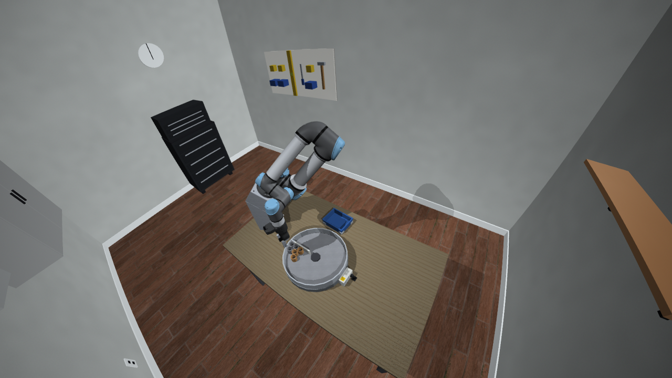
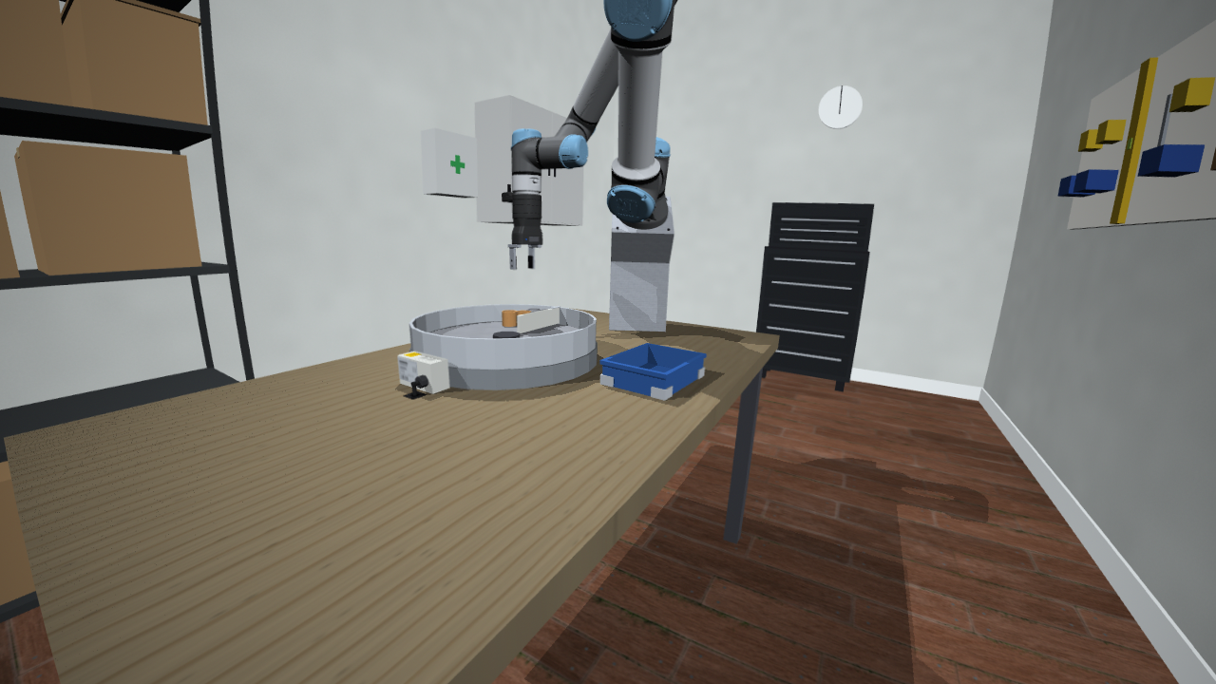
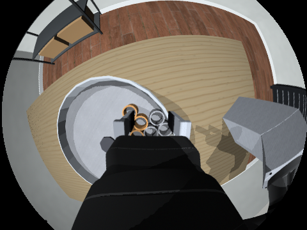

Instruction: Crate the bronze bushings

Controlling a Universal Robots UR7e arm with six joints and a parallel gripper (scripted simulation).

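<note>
Three bronze bushings (image 1: 294, 258) (image 2: 508, 317) and three steel bushings (image 1: 289, 249) stand upright in a close cluster on the turning table (image 1: 314, 283) (image 2: 502, 350) (image 3: 93, 112), near its wall. In the wrist view the bronze ones are on the left and the steel ones on the right; my gripper body partly hides the lower ones. My gripper (image 2: 522, 260) (image 3: 151, 117) is open and empty, pointing down, well above the cluster. The blue crate (image 1: 331, 225) (image 2: 629, 380) stands on the wooden table beside the turning table; no bushing shows in it.
A thin light bar (image 1: 300, 246) (image 2: 538, 320) runs over the turning table beside the bushings, toward the dark hub (image 1: 315, 256) (image 3: 107, 144). A white control box (image 1: 345, 276) (image 2: 422, 372) sits at the turning table's outer side. The robot's pedestal (image 2: 639, 289) (image 3: 256, 112) stands behind.
</note>
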